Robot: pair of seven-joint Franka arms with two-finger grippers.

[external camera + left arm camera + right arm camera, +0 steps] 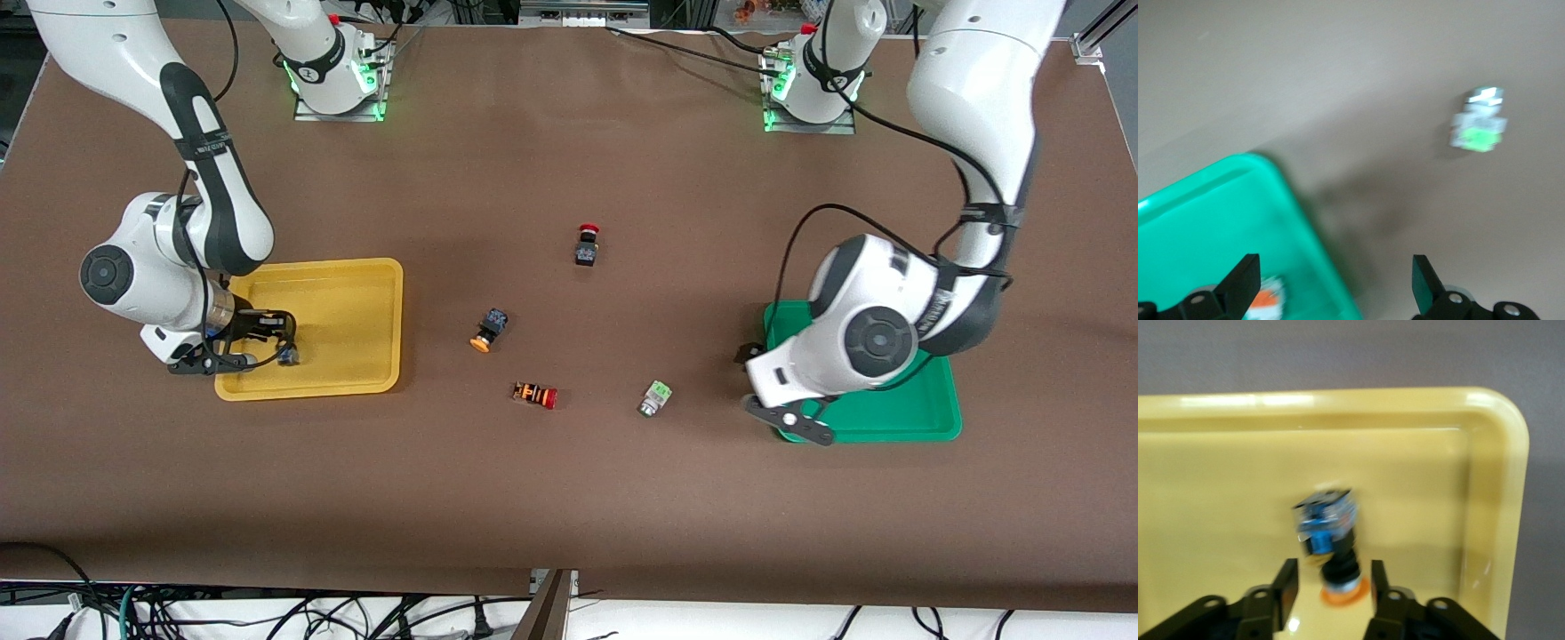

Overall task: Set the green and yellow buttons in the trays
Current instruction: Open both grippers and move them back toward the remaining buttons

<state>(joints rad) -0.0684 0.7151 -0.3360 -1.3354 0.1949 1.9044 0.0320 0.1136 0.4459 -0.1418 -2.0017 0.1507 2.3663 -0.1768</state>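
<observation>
The right hand (283, 342) is hanging low over the yellow tray (356, 293) at the left of the front view, w/ a black switch (1331, 533) sitting between its fingers; in the right wrist view the orange-yellow cap is pointing down toward the hand and the fingers are standing a little apart on either side of it, so whether they're gripping or just letting go can't be told, prob. mid-release since the switch is already over the tray floor. The left hand (1335, 287) is hovering at the edge of the green tray (925, 418) at the right of the front view, fingers wide apart and holding nothing; a white switch w/ an orange patch (1265, 300) is lying in that tray just by one finger, so that one looks delivered. The colours are being sorted by tray: yellow caps to yellow, the pale-bodied ones to green. Two more are waiting on the brown desk (569, 498): a 2nd yellow-capped switch (489, 330) at centre frame, lying on its side, and a white switch w/ a green patch (655, 397) lower right of centre, near the green tray, likely the left arm's next pick, as its wrist view is already showing it at upper right. The red-capped switch (587, 244) above centre and the orange-striped one (535, 395) below centre aren't part of the job, so they're being left where they lie.
</observation>
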